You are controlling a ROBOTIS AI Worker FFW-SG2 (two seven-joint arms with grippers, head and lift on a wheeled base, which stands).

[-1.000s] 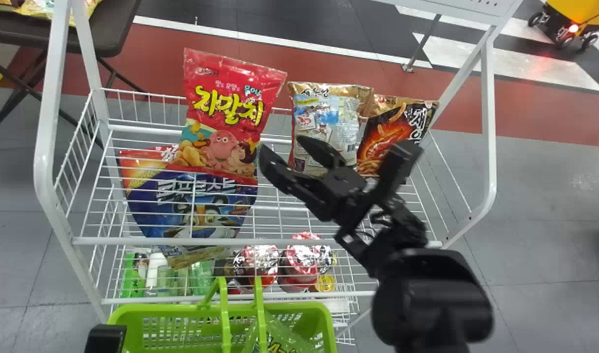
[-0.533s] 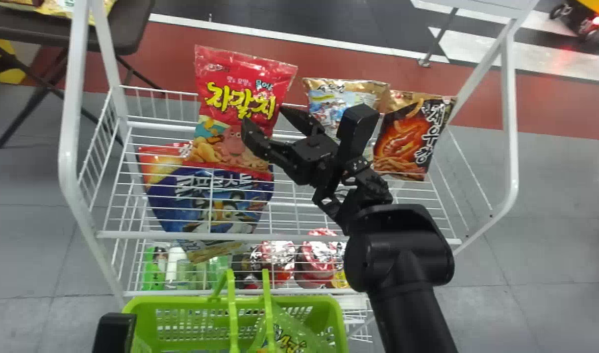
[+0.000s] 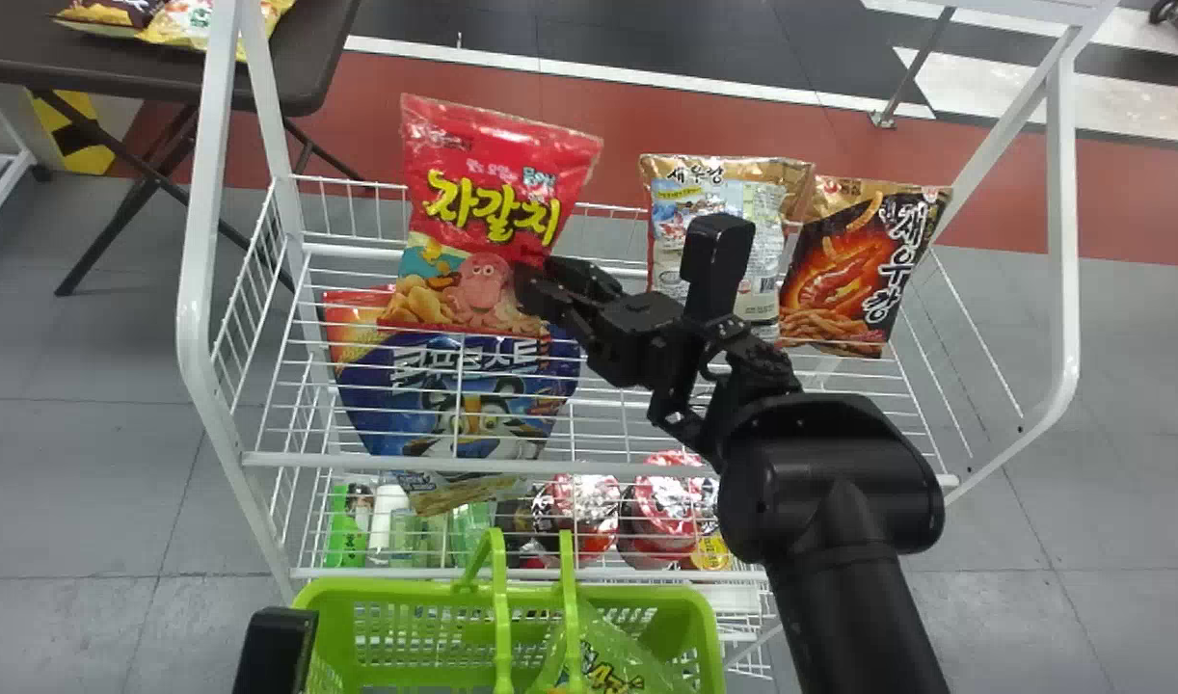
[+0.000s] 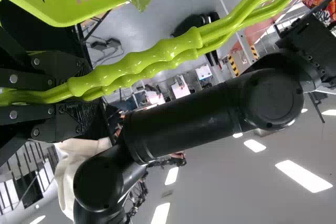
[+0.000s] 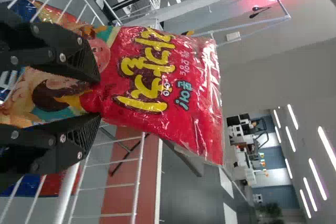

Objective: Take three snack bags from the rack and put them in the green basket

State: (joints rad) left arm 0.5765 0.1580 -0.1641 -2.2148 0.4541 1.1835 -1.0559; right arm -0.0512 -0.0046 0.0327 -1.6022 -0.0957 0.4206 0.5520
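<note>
the right gripper (image 3: 536,274) has parted jaws at the red snack bag (image 3: 493,173).

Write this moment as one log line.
Right gripper: open, at red bag | left gripper: holding green handles | in basket: snack bag

We read "자갈치" on the red bag (image 3: 497,207), "새우깡" on the gold bag (image 3: 669,226) and black bag (image 3: 854,270), "스트" on the blue bag (image 3: 459,410).

Head view looked forward and down; right wrist view, nearer, shared its red bag (image 3: 502,183); left wrist view, close, perhaps level, shared green basket (image 4: 52,17).
</note>
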